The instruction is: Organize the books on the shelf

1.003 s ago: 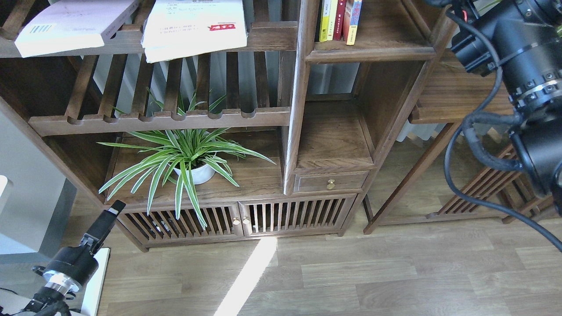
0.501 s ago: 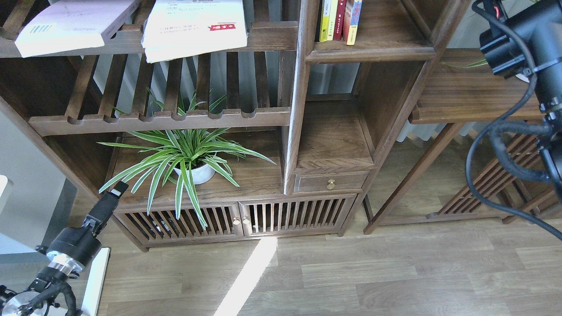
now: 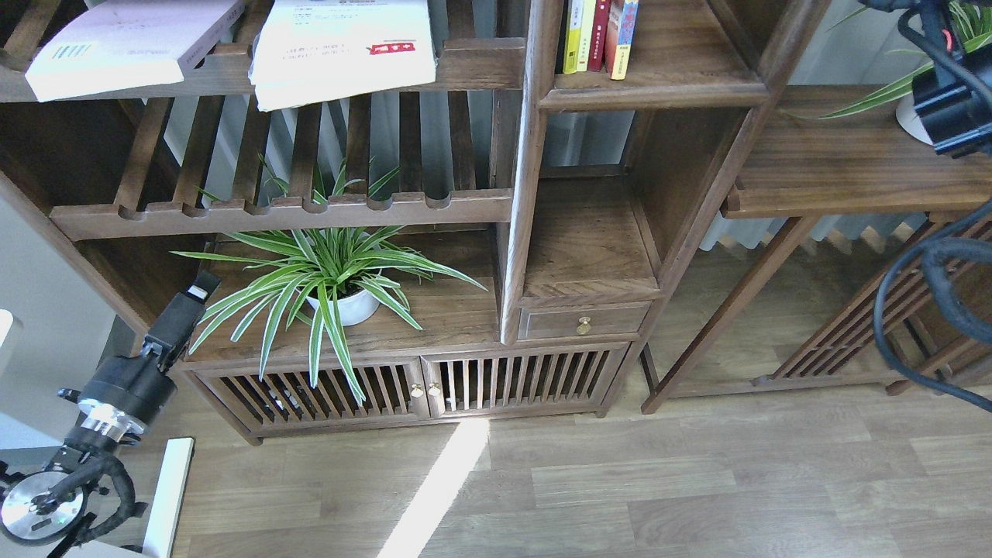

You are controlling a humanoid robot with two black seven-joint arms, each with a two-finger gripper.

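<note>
Field notes, head view. Two books lie flat on the top slatted rack: the lavender-white book at far left, the white book with a red mark beside it, its lower edge hanging over the front rail. I see no dark red-black book lying loose. The shelf is the narrow solid-board compartment at upper right of the rack; a few upright books stand at its left end, with bare board to their right.

My left gripper hangs low by the plant, well apart from both books; seen from the side, and I cannot tell how its jaws stand. My right gripper is out of view; only arm and cable show at the right edge.

Judgement: approach step, nothing held. Next move calls for lifting the left arm to the rack and taking a book by its overhanging edge.
</note>
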